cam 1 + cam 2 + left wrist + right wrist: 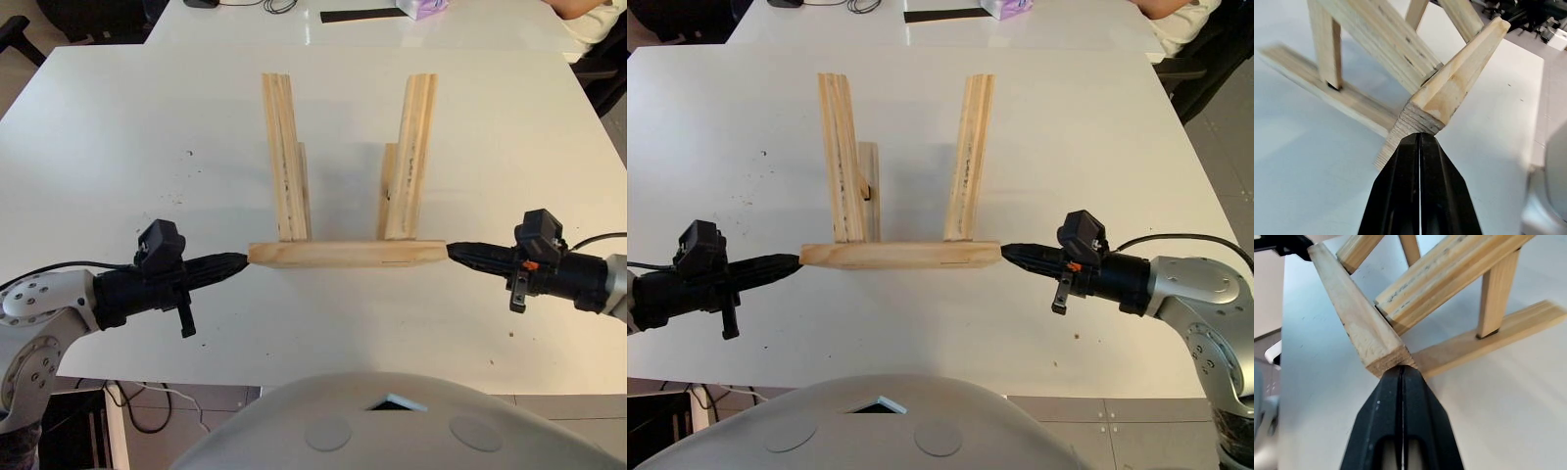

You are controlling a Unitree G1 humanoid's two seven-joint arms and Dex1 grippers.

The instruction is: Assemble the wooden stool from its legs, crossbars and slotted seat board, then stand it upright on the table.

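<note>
The wooden stool lies on its side in the middle of the white table [118, 147]. Its seat board [345, 254] stands on edge toward me. Two legs [284, 147] [412, 147] point away, with short crossbars [302, 186] beneath them. My left gripper [240, 260] is shut, its tip against the board's left end [1449, 93]. At the board's right end [1352, 313], my right gripper [453, 251] is also shut and touches the end grain. In the wrist views each closed tip [1419, 137] [1401, 368] meets the board's end face.
Open tabletop surrounds the stool on all sides, and the table's front edge [294, 377] runs just below the arms. A second white table [441, 24] behind holds a black strip [361, 16] and a purple box [423, 8].
</note>
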